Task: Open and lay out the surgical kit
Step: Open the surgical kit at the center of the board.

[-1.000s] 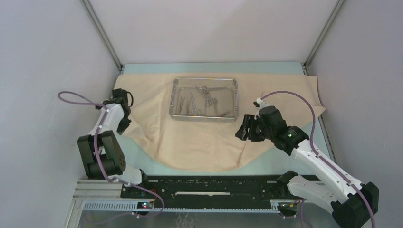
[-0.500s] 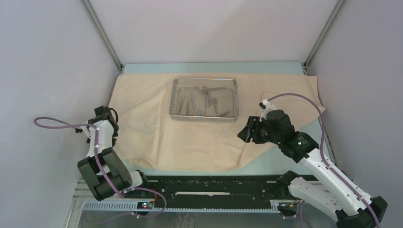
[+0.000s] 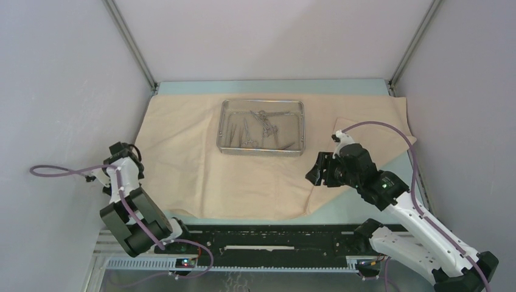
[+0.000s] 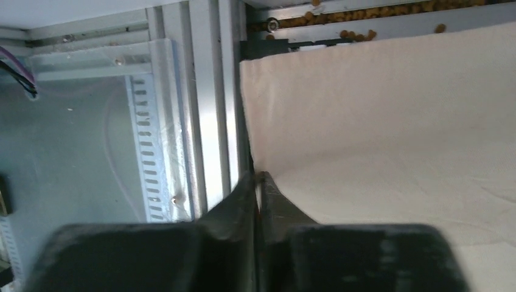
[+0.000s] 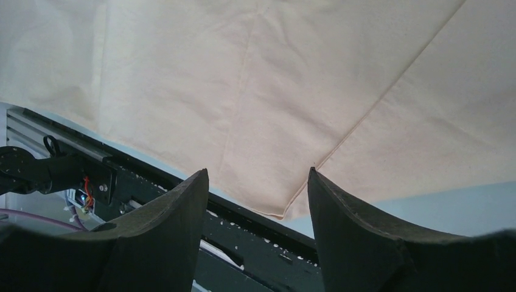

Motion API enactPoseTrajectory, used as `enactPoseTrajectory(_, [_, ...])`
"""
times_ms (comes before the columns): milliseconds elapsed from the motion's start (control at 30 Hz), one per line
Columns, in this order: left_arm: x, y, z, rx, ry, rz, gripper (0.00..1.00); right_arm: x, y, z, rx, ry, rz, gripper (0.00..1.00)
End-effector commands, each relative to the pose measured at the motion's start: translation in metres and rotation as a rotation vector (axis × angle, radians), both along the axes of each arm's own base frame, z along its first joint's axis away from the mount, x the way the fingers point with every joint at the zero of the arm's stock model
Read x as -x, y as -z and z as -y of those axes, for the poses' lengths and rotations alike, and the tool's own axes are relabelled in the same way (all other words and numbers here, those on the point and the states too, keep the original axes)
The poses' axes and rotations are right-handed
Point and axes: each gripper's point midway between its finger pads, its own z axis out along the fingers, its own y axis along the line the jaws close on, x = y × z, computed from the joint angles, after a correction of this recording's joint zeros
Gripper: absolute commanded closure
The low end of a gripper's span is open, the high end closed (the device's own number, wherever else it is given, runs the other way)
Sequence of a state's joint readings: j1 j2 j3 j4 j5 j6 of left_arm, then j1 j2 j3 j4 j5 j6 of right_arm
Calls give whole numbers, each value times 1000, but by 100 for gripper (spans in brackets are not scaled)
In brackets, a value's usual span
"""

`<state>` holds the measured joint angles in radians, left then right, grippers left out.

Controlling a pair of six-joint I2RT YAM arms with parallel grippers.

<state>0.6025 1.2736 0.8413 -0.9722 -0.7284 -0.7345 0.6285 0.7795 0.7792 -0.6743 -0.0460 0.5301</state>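
Cloth (image 3: 201, 170) lay spread flat, tray (image 3: 261, 152) of instruments (image 3: 258, 128) at its far centre, seen only overhead. Left wrist view showed left gripper (image 4: 257, 182) pressed together at cloth edge; whether it caught fabric was undetermined. Right wrist view showed right gripper (image 5: 257, 173) spread above cloth's near corner.

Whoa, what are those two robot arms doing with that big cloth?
They are unwrapping a surgical kit. The beige cloth lies spread open on the table, with the steel tray of instruments sitting on it toward the back. The left gripper is shut, seemingly pinching the cloth's left edge out by the table's side. The right gripper is open, holding nothing, and hovers over the cloth's near right part.
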Motion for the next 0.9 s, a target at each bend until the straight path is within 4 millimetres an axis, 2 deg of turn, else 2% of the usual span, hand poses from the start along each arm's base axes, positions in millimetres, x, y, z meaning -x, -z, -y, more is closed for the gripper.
enactPoseTrajectory(0, [11, -2, -8, -30, -70, 9, 77, -5, -16, -2, -11, 24, 38, 31])
enactPoseTrajectory(100, [5, -4, -8, -20, -57, 36, 52, -5, -14, -4, -8, 18, 31, 30])
enactPoseTrajectory(233, [-22, -10, -2, 18, 23, 155, 43, -11, -11, 1, 21, 55, 42, 29])
enactPoseTrajectory(400, [-88, -44, 26, -8, 300, 301, 33, -23, -6, 6, 47, 107, 31, 28])
enactPoseTrajectory(433, [-107, -48, 42, 15, 393, 354, 33, -26, -6, 7, 52, 120, 31, 28])
enactPoseTrajectory(567, [-155, -42, 94, 180, 561, 546, 32, -42, -1, 12, 66, 181, 23, 28])
enactPoseTrajectory(633, [-174, -44, 123, 227, 660, 575, 32, -54, -1, 17, 67, 223, 28, 27])
enactPoseTrajectory(733, [-192, -53, 167, 265, 811, 594, 30, -77, -1, 29, 72, 304, 32, 27])
enactPoseTrajectory(867, [-199, -68, 218, 324, 981, 646, 30, -116, 3, 57, 112, 445, 26, 27])
